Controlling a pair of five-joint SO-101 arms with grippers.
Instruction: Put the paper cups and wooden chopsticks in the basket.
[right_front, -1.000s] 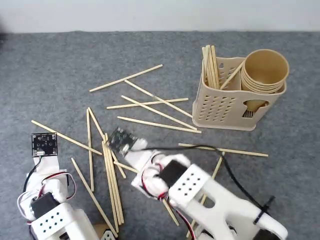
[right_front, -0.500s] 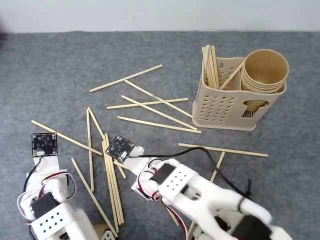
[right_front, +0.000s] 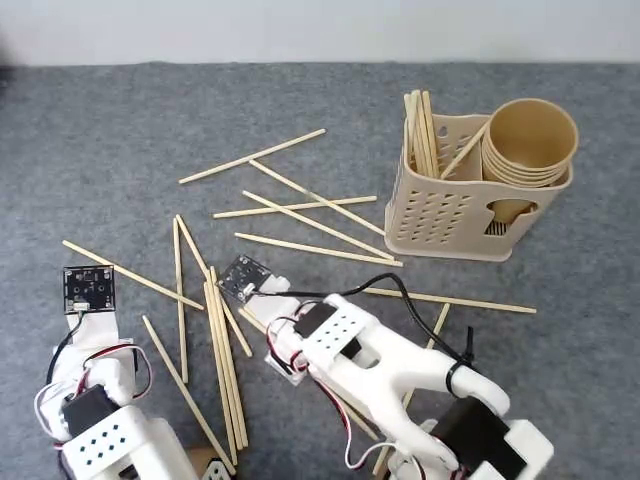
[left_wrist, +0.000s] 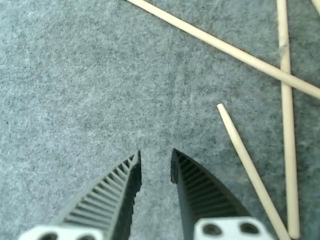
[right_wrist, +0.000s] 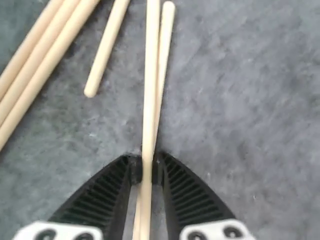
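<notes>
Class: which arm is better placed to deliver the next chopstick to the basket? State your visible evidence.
Right. The right gripper is shut on a chopstick and sits nearer the basket; the left gripper is open over bare mat, holding nothing.

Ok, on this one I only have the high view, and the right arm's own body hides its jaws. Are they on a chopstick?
Observer: Yes, the right wrist view shows the right jaws shut on one chopstick.
Operator: Just the one?
Observer: A second chopstick lies tight alongside it. I cannot tell whether it is pinched too.
Operator: And the left jaws?
Observer: Slightly open over bare grey mat, with nothing between them.
</notes>
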